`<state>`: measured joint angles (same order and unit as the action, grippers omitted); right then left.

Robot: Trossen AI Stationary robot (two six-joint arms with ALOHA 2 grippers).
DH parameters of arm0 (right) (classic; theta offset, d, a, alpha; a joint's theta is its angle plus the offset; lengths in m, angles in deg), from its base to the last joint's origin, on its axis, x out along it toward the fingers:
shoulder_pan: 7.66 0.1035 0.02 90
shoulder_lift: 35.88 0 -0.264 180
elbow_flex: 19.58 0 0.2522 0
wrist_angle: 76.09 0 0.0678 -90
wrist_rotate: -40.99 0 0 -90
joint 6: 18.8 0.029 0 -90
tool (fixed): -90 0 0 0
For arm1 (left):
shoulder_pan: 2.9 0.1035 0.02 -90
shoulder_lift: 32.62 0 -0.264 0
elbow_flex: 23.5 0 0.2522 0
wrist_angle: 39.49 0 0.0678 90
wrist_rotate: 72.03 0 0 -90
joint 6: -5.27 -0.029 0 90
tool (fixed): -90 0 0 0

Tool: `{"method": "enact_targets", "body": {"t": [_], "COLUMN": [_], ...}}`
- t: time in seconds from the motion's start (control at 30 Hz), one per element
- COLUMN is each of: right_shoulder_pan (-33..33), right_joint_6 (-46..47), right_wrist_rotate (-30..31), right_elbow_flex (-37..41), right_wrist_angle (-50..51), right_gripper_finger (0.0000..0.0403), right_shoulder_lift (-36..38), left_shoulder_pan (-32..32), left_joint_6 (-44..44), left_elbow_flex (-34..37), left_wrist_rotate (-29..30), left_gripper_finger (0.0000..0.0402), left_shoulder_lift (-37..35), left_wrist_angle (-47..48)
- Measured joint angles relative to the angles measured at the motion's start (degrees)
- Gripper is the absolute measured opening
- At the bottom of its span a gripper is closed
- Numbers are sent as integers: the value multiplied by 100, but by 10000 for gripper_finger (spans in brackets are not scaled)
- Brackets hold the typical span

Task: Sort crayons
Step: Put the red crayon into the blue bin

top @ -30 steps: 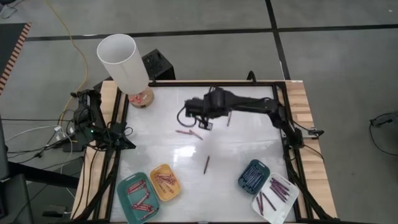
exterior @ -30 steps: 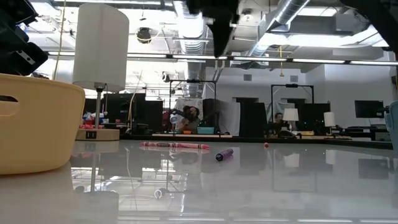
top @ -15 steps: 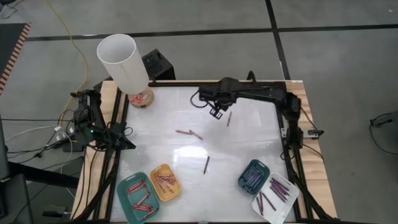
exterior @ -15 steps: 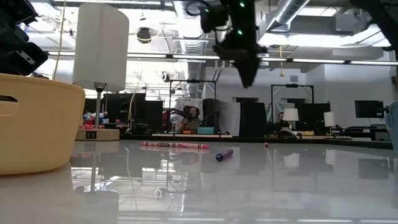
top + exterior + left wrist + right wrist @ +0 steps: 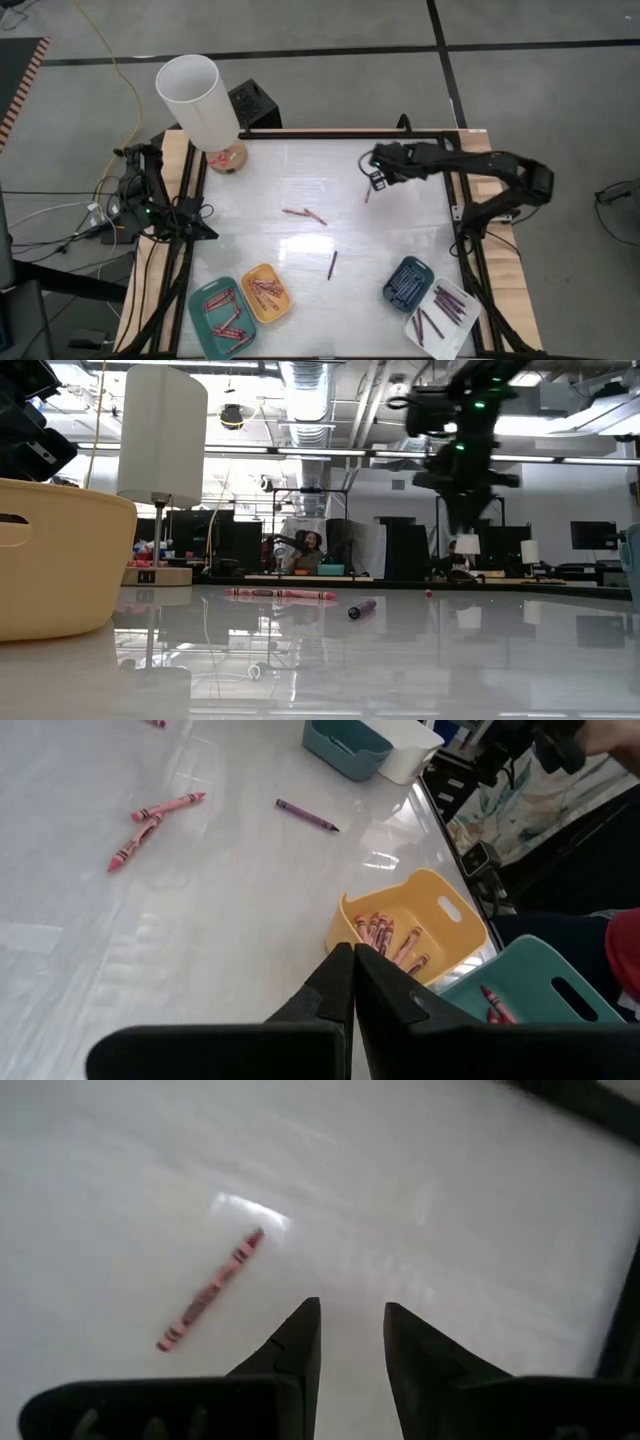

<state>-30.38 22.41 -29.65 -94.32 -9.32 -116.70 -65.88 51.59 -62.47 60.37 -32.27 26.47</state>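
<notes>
Hovering over the counter's far right part, the right gripper (image 5: 378, 180) hangs with jaws parted and empty just beside a lone red crayon (image 5: 367, 194), which lies slantwise on the counter (image 5: 300, 170); the left arm is much farther off.

Pink crayons (image 5: 150, 825) and purple crayon (image 5: 306, 816) on white table (image 5: 400, 230).

The white table (image 5: 300, 190) top is looking glossy and smooth, mirroring lights; its side edges are showing bare wood (image 5: 489, 160); the trays (image 5: 420, 920) are appearing plastic.
</notes>
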Motion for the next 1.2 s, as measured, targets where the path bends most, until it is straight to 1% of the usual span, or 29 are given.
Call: {"method": "enact_targets", "body": {"t": [0.1, 0.2, 0.33, 0.43, 0.63, 0.87, 1.0, 1.07, 1.2], "right_shoulder_pan": [45, 147, 258, 343, 335, 378, 393, 395, 380], "right_joint_6": [368, 614, 699, 700, 988, 941, 442, 375, 711], "right_wrist_rotate": [-9, -98, -626, -737, -742, -752, -748, -751, -823], "right_elbow_flex": [634, 1118, 1546, 1726, 1738, 1738, 1736, 1736, 1738], "right_wrist_angle": [-418, -996, -2199, -2937, -2942, -3284, -3297, -3278, -3179], "right_gripper_finger": [107, 107, 109, 109, 108, 108, 108, 108, 108], "right_shoulder_lift": [401, 633, 655, 652, 653, 651, 651, 651, 649], "left_shoulder_pan": [0, 2, 0, 0, 0, 1, 0, 0, 0], "left_joint_6": [0, 0, 0, 0, 0, 0, 0, 0, 0], "left_elbow_flex": [0, 0, 0, 0, 0, 0, 0, 0, 0], "left_wrist_rotate": [-1, -3, 1, 1, -1, 0, -1, 0, -1], "left_gripper_finger": [0, 0, 0, 0, 0, 0, 0, 0, 0], "left_shoulder_lift": [-1, 0, -1, -1, -1, 0, -1, 0, -1], "left_wrist_angle": [0, 1, 0, 0, 0, 0, 0, 0, 0]}}
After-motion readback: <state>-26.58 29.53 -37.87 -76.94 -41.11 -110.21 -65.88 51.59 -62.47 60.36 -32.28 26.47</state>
